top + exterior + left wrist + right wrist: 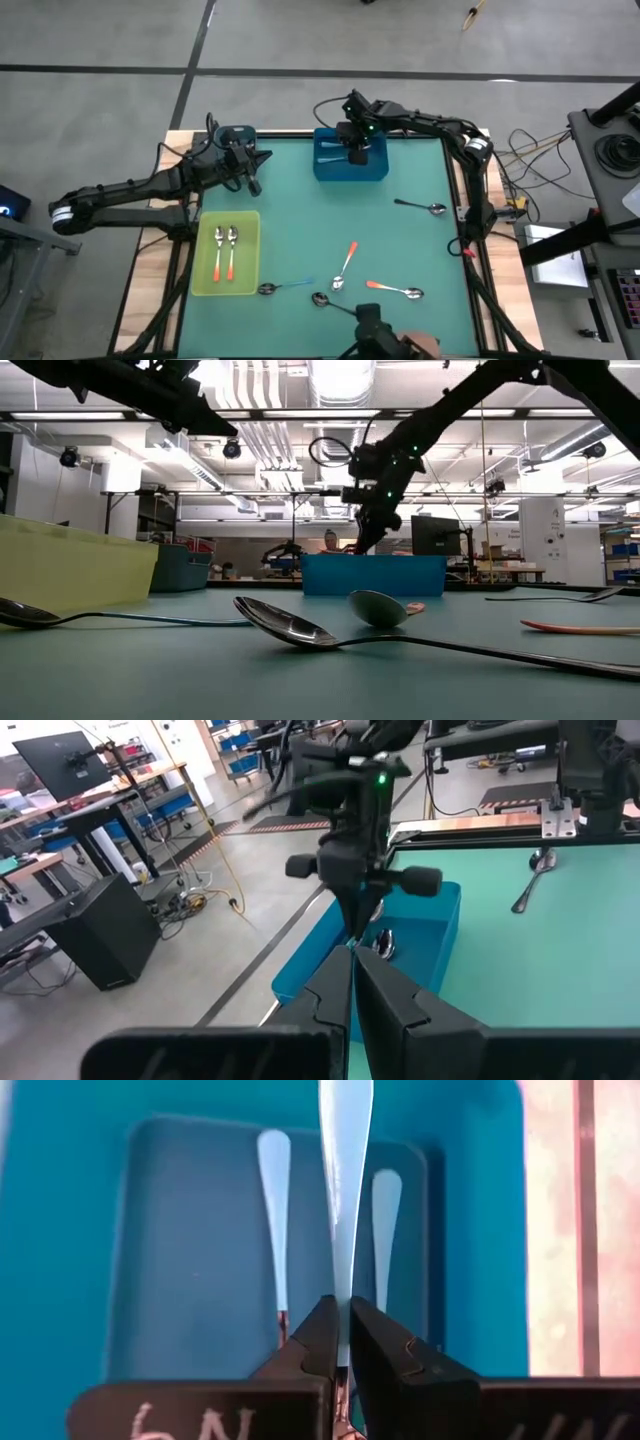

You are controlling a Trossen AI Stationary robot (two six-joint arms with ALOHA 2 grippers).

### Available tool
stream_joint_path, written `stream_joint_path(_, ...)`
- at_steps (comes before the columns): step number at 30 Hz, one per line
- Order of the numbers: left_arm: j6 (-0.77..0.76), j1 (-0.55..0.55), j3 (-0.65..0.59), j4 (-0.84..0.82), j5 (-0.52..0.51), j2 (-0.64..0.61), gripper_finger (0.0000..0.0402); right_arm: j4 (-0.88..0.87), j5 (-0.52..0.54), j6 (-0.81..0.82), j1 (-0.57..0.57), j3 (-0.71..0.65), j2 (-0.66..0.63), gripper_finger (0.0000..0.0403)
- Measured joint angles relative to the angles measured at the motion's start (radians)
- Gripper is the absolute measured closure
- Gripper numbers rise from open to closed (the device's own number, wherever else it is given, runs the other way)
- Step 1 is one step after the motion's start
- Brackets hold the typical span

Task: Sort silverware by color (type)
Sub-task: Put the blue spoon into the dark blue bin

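My right gripper (352,152) hangs over the blue bin (322,172) at the table's far edge, shut on a spoon with a light blue handle (345,1170). Two more light-blue-handled spoons (273,1210) lie on the bin's floor (180,1280). Two orange-handled spoons (224,256) lie in the yellow-green tray (200,272) at the near left. Loose on the table are two orange-handled spoons (345,264), one blue-handled spoon (285,287) and two dark spoons (420,207). My left gripper (254,185) waits shut at the far left, touching nothing. My right gripper pinches the light blue handle at its narrow end (343,1315) between its two fingers, slanting down from above. The handle runs on ahead of the fingers, in line with them. The spoon is lifted clear above the bin's floor.
The loose spoons lie spread over the table's near and right parts. A dark spoon (290,628) lies close to the low camera. At the near edge stands a dark camera mount (372,325). The green mat between bin and tray is bare.
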Motion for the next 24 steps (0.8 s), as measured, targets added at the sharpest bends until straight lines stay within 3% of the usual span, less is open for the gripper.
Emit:
stream_joint_path(8,0.003,0.0,0.0,0.0,0.0,0.0,0.0402,0.046,0.073,0.023,0.001,0.0,0.051,0.0391)
stream_joint_path(24,0.004,0.0,0.0,0.0,-0.002,0.004,0.0402,0.066,0.074,0.1,0.001,0.0,0.079,0.039)
